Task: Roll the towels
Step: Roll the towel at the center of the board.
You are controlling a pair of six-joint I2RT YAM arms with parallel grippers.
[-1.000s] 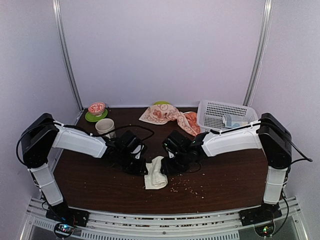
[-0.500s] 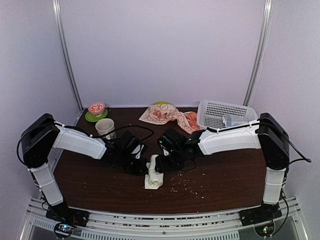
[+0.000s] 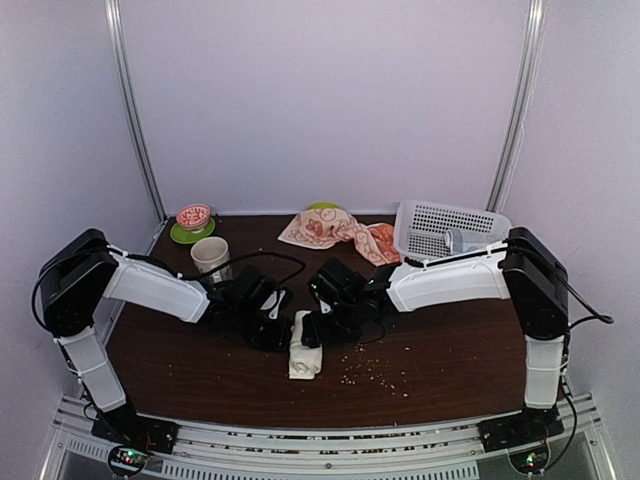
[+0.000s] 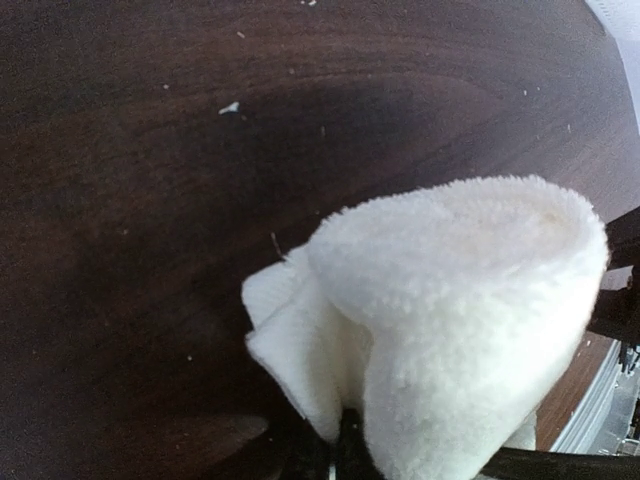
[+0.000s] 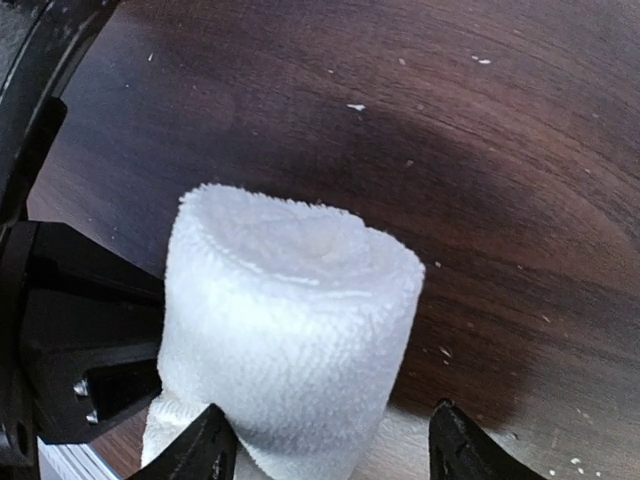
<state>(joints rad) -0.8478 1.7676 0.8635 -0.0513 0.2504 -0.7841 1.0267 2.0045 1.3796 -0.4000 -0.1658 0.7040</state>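
Observation:
The cream-white towel lies mid-table, its far end wound into a fat roll that stands up off the dark wood. My left gripper is shut on a folded edge of this towel at the foot of the roll. My right gripper is open, its black fingertips on either side of the roll, with a gap on the right side. In the top view the two grippers meet over the towel's far end. The peach-and-cream printed towel lies crumpled at the back.
A white perforated basket holding a pale packet stands at the back right. A cream cup and a red-patterned bowl on a green plate are at the back left. Crumbs dot the wood right of the towel.
The right gripper moved left onto the towel and its jaws widened. The white towel went from a loose flat strip to a narrower, rolled shape. The left gripper shut fully.

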